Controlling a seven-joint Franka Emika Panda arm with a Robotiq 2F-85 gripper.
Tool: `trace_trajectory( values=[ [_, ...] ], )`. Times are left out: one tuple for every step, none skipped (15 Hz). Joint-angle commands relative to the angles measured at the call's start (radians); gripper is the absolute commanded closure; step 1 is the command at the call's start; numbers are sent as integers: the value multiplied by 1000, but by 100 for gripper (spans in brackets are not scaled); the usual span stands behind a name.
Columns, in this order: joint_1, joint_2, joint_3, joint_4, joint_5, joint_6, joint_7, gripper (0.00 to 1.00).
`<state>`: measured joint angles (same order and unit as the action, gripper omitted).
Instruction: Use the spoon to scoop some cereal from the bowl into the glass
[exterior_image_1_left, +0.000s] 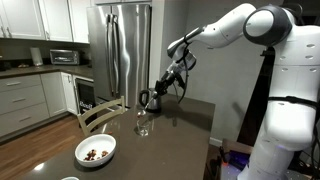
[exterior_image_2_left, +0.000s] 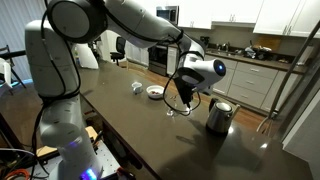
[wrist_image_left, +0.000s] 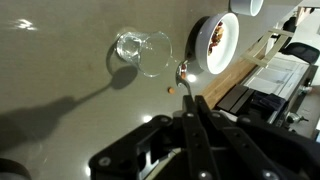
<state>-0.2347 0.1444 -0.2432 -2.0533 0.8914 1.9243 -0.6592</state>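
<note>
My gripper (wrist_image_left: 193, 101) is shut on the slim spoon (wrist_image_left: 184, 71), whose tip points down toward the dark table. The spoon's tip hangs between the clear glass (wrist_image_left: 143, 50) and the white bowl (wrist_image_left: 215, 42), which holds brown and reddish cereal (wrist_image_left: 216, 38). One loose cereal bit (wrist_image_left: 172, 88) lies on the table by the spoon tip. In both exterior views the gripper (exterior_image_1_left: 165, 86) (exterior_image_2_left: 184, 94) hovers above the glass (exterior_image_1_left: 143, 124) (exterior_image_2_left: 172, 108). The bowl (exterior_image_1_left: 96, 151) (exterior_image_2_left: 155, 92) stands apart from it near the table's end.
A steel kettle (exterior_image_1_left: 148, 99) (exterior_image_2_left: 219, 115) with a dark handle stands on the table just beyond the glass. A small white cup (exterior_image_2_left: 137, 87) sits near the bowl. A wooden chair (exterior_image_1_left: 100, 113) stands at the table's side, with a steel fridge (exterior_image_1_left: 120, 50) behind.
</note>
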Motion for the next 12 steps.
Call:
trace_trajectory(
  values=[
    [-4, -38, 10, -47, -34, 45, 21, 99],
    [-4, -39, 10, -52, -40, 52, 25, 99],
    [-4, -42, 11, -57, -49, 59, 27, 99],
    [-2, -46, 12, -64, -60, 68, 29, 99],
    [-1, -48, 13, -68, -70, 76, 32, 99],
    [0, -52, 14, -73, -81, 85, 35, 99],
    [2, -55, 16, -77, -92, 93, 39, 99],
    [4, -57, 19, -75, -105, 98, 45, 99],
    [6, -62, 21, -78, -118, 104, 52, 99],
    [8, -68, 25, -81, -129, 111, 60, 99],
    [10, -73, 29, -82, -142, 116, 69, 99],
    [13, -78, 34, -82, -157, 123, 79, 99]
  ],
)
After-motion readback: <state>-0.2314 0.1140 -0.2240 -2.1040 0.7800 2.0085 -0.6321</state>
